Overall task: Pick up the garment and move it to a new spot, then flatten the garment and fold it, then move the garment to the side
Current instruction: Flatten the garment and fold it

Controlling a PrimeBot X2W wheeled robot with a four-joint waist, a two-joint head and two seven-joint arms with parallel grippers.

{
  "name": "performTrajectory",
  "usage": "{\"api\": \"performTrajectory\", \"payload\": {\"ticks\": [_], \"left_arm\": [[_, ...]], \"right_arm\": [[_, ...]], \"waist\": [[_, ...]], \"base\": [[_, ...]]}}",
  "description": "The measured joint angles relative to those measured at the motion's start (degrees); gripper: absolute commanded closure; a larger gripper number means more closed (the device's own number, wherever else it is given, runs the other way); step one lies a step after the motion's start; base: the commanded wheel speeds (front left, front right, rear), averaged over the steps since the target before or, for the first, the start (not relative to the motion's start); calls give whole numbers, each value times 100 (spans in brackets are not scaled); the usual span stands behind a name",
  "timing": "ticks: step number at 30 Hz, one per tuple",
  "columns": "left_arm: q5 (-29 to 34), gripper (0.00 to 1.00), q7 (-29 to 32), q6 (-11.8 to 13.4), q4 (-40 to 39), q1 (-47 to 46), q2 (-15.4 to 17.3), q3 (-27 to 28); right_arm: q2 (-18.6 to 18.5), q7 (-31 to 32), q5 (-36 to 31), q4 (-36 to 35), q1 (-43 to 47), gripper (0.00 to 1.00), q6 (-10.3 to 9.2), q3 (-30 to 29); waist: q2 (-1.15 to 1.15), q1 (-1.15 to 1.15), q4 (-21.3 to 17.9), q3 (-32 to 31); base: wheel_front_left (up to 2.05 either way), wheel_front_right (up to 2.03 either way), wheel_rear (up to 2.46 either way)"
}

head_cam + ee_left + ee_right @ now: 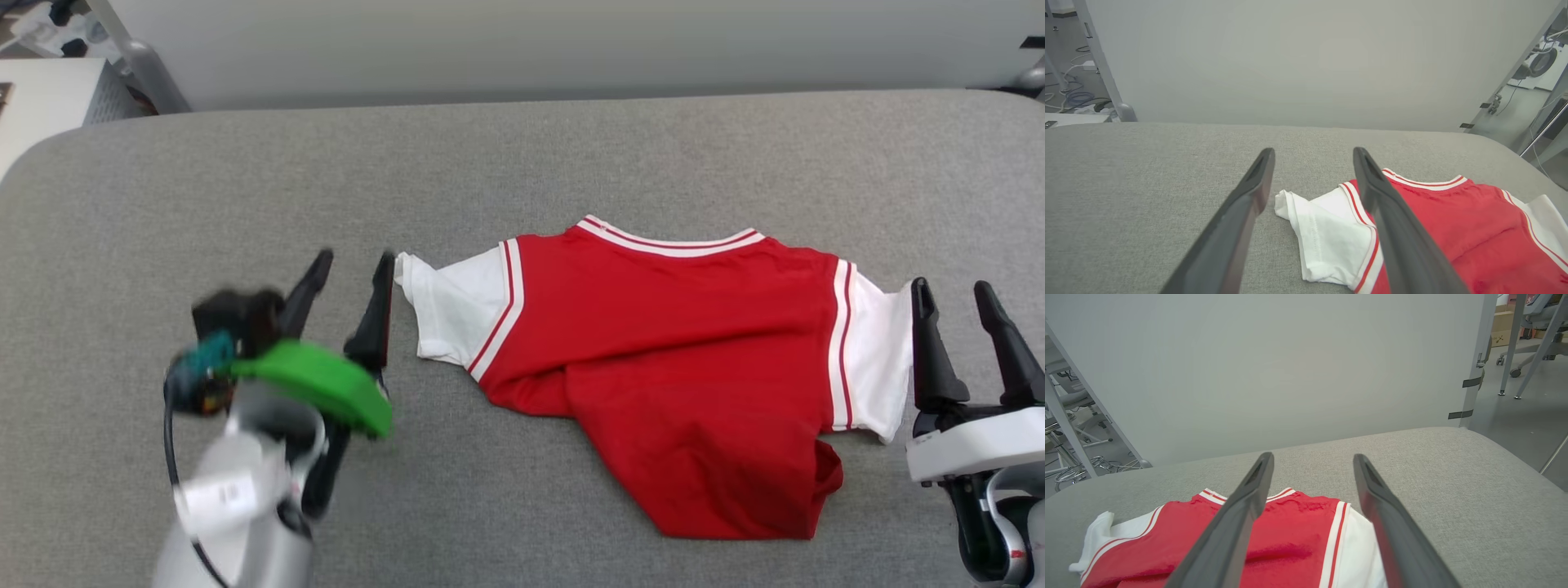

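The garment (678, 359) is a red T-shirt with short white sleeves and striped trim, lying partly folded on the grey table (522, 155), its lower hem turned up at the bottom right. My left gripper (356, 262) stands open just left of the white left sleeve (445, 306), its right finger well above the cuff. In the left wrist view the sleeve (1327, 232) lies between and below the fingers (1241, 216). My right gripper (953, 290) is open beside the right sleeve (878, 351). The right wrist view shows the garment (1290, 539) under the left finger (1237, 526).
A pale wall panel (522, 41) runs behind the table's far edge. Bare grey table surface spreads left of my left gripper and beyond the collar. Chair legs (1527, 343) and cables (1073, 98) stand on the floor off the table.
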Motion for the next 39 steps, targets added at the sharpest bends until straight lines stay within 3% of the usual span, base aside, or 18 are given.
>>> {"api": "performTrajectory", "payload": {"ticks": [5, 8, 13, 18, 24, 35, 36, 37, 39], "left_arm": [[-325, 0, 2285, 5, 47, -1141, 313, -227], [-626, 0, 3744, 160, 260, -1623, 357, -308], [-711, 0, 4932, 432, 653, -2404, 509, -325], [-605, 0, 5264, 558, 1184, -2785, 599, -432], [-387, 0, 5228, 636, 1853, -2947, 737, -505], [-313, 0, 5150, 553, 2324, -2945, 771, -727], [-328, 9, 5152, 552, 2345, -2945, 756, -727], [-354, 100, 5152, 548, 2358, -2945, 743, -725], [-414, 100, 5138, 535, 2379, -2942, 714, -711]], "right_arm": [[4, 38, -24, -149, -34, 0, 0, -65], [18, 47, -47, -218, -112, 0, 1, -45], [47, 29, -49, -261, -262, 0, 1, 78], [48, -48, -49, -258, -370, 0, 0, 136], [44, -124, -47, -201, -448, 0, 0, 188], [23, -181, -41, -66, -452, 0, 1, 233], [14, -181, -41, -65, -455, 0, 1, 245], [9, -181, -41, -65, -458, 0, 0, 257], [0, -179, -41, -58, -467, 0, 1, 270]], "waist": [[0, 0, -55, 247], [0, 0, -103, 408], [0, 0, -233, 690], [0, 0, -395, 940], [0, 0, -567, 1174], [0, 0, -544, 1209], [0, 0, -526, 1206], [0, 0, -513, 1204], [0, 0, -480, 1194]], "base": [[0, 0, 0], [0, 0, 0], [0, 0, 0], [0, 0, 0], [0, 0, 0], [0, 0, 0], [0, 0, 0], [0, 0, 0], [0, 0, 0]]}}
